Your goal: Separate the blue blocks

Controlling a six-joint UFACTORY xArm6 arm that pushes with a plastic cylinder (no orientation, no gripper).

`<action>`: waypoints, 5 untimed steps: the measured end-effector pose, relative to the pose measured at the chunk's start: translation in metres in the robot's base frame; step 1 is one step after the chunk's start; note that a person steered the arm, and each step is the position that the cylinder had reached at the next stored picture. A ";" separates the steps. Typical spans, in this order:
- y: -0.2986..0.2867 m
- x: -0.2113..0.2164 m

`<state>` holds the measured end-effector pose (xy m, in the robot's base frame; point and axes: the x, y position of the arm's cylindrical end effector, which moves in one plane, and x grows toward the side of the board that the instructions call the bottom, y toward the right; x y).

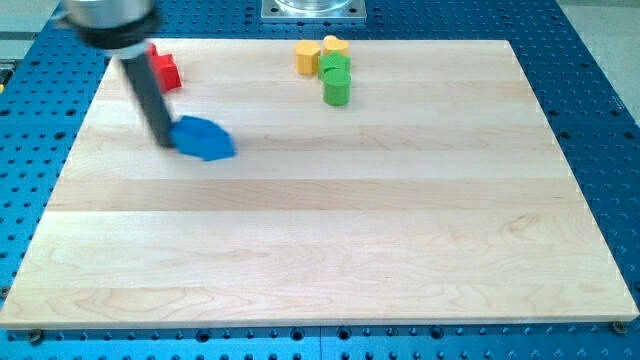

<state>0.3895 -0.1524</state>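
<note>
The blue blocks lie together as one blurred blue mass at the view's upper left of the wooden board; I cannot tell them apart or make out their shapes. My tip is at the left edge of the blue mass, touching it. The dark rod rises up and to the left from there, out of the view's top.
A red block sits near the board's top left, partly hidden behind the rod. Near the top centre, an orange block, a yellow block and two green blocks stand clustered together.
</note>
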 end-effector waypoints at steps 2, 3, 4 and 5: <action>0.151 -0.001; 0.087 0.033; 0.106 0.078; 0.163 0.046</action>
<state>0.4354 0.0110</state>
